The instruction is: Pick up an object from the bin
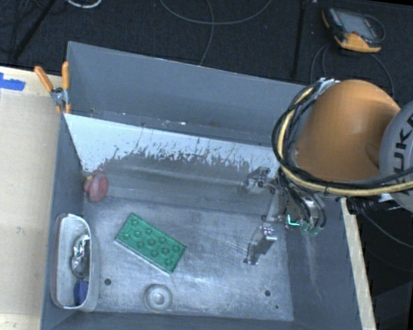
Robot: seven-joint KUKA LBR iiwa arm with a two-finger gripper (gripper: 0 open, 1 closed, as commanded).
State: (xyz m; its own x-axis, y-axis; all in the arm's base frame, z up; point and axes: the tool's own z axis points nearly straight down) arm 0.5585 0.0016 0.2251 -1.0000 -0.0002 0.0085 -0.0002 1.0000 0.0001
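Since the task names no one thing, any of the few loose things would do. The gripper point(258, 248) hangs over bare floor of the bin point(185, 96), well to the right of the green brick point(150, 242) and touching nothing. I cannot tell how far open it is, and it looks to carry nothing. It points straight down from under the orange cover point(341, 130), probably set for a grasp from above.

The green brick lies flat with its studs up, turned slantwise, and has clear floor on every side. Its low flat shape gives little height to grip, so its long edges look like the likely hold.

A pink ball point(96, 188) sits left of the brick and further back, at the foot of the sloped wall. It has probably rolled there and settled. Being round, it may slip away if nudged.

A clear tray point(54, 261) stands left of the brick against the bin's side wall, well apart from the gripper. It holds what looks like a metal spoon point(80, 253) and a blue bit that I cannot make out. The wall leaves little room on that side.

A grey disc point(158, 296) lies just in front of the brick, near the front wall. It is flat and thin, so it is a hard pick.

The pick is not yet begun. The brick is the nearest thing to the gripper, so a move leftward and then down seems the shortest way.
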